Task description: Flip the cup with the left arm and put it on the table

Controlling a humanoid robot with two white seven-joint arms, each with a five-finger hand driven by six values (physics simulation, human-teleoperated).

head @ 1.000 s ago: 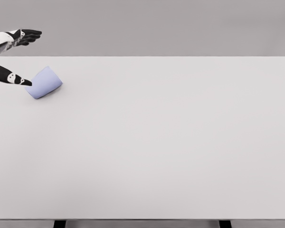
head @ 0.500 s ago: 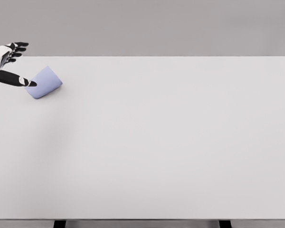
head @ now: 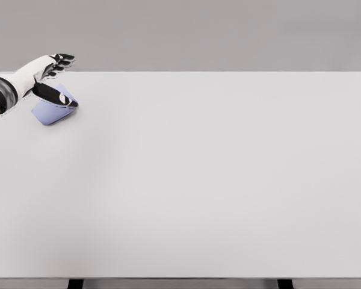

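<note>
Lying on its side at the far-left corner of the white surface, the pale lavender plastic cup points its long axis up and to the right. Directly over it sits the left hand, thumb draped across the cup's upper side and fingers extended beyond it, not yet clenched, so a grasp looks imminent.

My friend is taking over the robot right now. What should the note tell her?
Left hand: fingers open, reaching over the cup, thumb across its front; no grip visible yet.
Right hand: not in view.
Cup: pale blue, lying tilted near the far left corner of the table.
Done: the reach.
Left: grasp the cup, flip it, set it on the table.
</note>
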